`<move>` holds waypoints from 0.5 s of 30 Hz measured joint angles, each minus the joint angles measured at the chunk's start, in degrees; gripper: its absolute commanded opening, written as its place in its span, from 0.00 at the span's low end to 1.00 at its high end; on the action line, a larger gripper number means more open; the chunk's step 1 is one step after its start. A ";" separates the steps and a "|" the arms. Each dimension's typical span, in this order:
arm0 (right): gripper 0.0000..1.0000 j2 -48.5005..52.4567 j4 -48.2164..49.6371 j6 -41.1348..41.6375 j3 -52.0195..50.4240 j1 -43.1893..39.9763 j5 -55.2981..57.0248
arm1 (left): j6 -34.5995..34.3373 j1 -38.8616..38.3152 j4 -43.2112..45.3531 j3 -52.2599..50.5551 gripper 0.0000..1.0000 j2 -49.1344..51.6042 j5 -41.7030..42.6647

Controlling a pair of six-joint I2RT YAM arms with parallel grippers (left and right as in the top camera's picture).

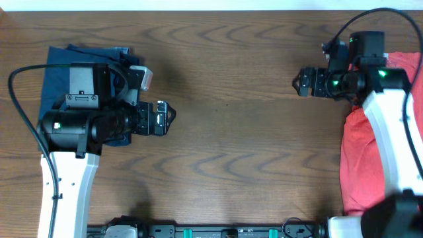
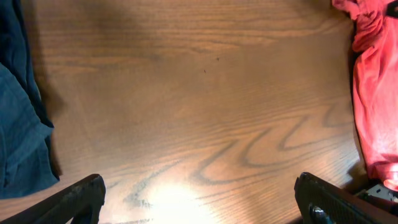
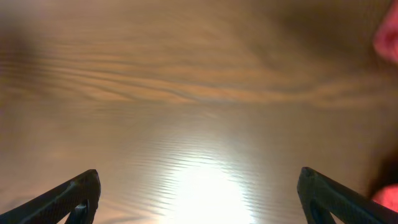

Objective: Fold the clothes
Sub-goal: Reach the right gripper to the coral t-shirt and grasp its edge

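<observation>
A: As your left arm reaches in from the near left corner, its dark wrist section hangs over the dark navy folded cloth garment. The left gripper points toward the middle of the brown wood-grain table.

B: And how does your claw stand there?

A: It is spread as wide as it goes and holds nothing. In the left wrist view only bare wood lies between the two black fingertips.

B: Your right arm comes up from the near right corner and bends inward at the far side. Its white link passes over the coral-red soft cloth garment, which is bunched along the table's right edge. The right gripper points left over the wood.

A: Is it gripping any cloth?

B: No, your jaws stand fully apart and clear of the fabric, with bare table beneath them. Only a sliver of red shows at the right edge of the right wrist view.

A: The two garments lie well apart, one at each side of the table, and neither claw touches them.
</observation>
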 measured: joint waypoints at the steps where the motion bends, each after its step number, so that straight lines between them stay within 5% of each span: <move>1: 0.99 1.95 0.55 0.33 0.00 -0.90 1.42 | 0.00 0.00 -0.11 0.00 0.98 0.00 -0.02; 15: 0.88 17.16 27.34 9.16 0.00 -18.53 6.86 | 0.00 0.00 1.86 0.15 0.98 -0.04 -0.02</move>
